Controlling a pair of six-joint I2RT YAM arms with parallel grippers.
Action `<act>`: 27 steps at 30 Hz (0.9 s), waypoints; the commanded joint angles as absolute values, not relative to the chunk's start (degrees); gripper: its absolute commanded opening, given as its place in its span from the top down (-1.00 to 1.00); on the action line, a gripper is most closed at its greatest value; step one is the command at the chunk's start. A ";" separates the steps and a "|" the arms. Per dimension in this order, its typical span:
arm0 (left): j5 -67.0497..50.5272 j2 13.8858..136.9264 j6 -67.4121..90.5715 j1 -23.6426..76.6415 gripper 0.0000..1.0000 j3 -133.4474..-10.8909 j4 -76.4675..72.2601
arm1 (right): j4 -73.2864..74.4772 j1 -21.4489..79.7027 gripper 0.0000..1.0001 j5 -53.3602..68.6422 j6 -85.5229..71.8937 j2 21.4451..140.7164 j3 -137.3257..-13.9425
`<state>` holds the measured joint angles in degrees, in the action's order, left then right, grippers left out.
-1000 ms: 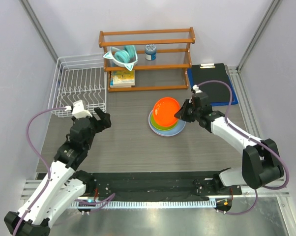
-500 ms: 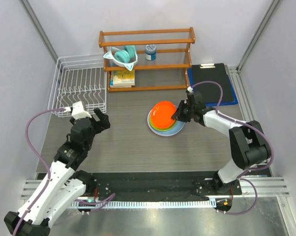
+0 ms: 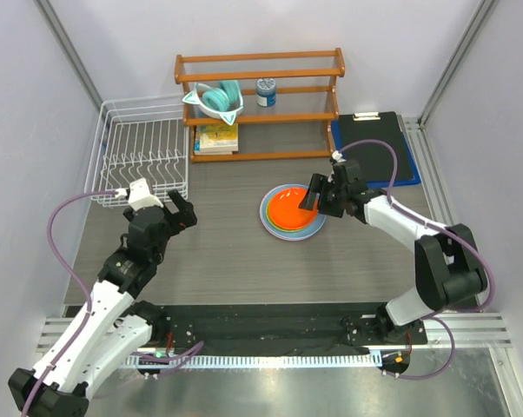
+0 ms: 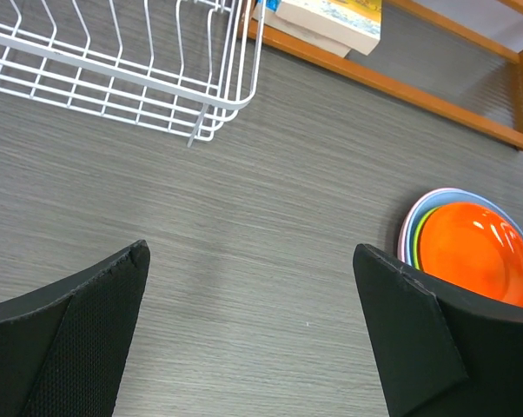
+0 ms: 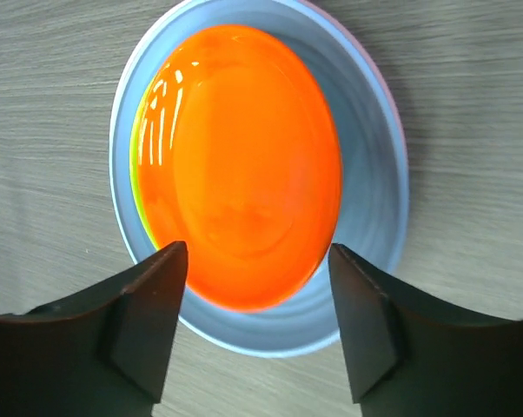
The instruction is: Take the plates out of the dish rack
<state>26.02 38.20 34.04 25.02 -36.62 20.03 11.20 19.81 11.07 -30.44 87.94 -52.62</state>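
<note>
From above, the white wire rectangular dish rack (image 3: 144, 148) is seen at the far left of the grey worktop (image 3: 227, 252), its long axis running from near to far. The stack of round plastic plates (image 3: 292, 211) is set flat on the worktop, faces up, well to the right of the rack, with the small orange plate (image 3: 289, 208) on top. The left hand (image 3: 173, 213) is held just near of the rack, spread and empty. The right hand (image 3: 318, 195) is held at the stack's right edge.

In the left wrist view, the rack's corner is seen at upper left, the stack far to its right, and both fingers are held wide apart over bare worktop.

In the right wrist view, the orange plate is seen lying on the larger light blue plate (image 5: 374, 174), a lime green sliver (image 5: 138, 191) showing at its left. The right fingers are spread to either side of the orange plate's near edge; whether they touch it cannot be told.
</note>
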 commanded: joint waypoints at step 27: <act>32.61 53.00 31.29 25.14 -0.99 -45.53 16.09 | -5.97 19.95 -0.99 -32.68 -16.70 56.44 -29.37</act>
<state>30.85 53.74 32.29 25.02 -44.64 18.92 3.84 19.86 -25.61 -18.61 61.41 -32.77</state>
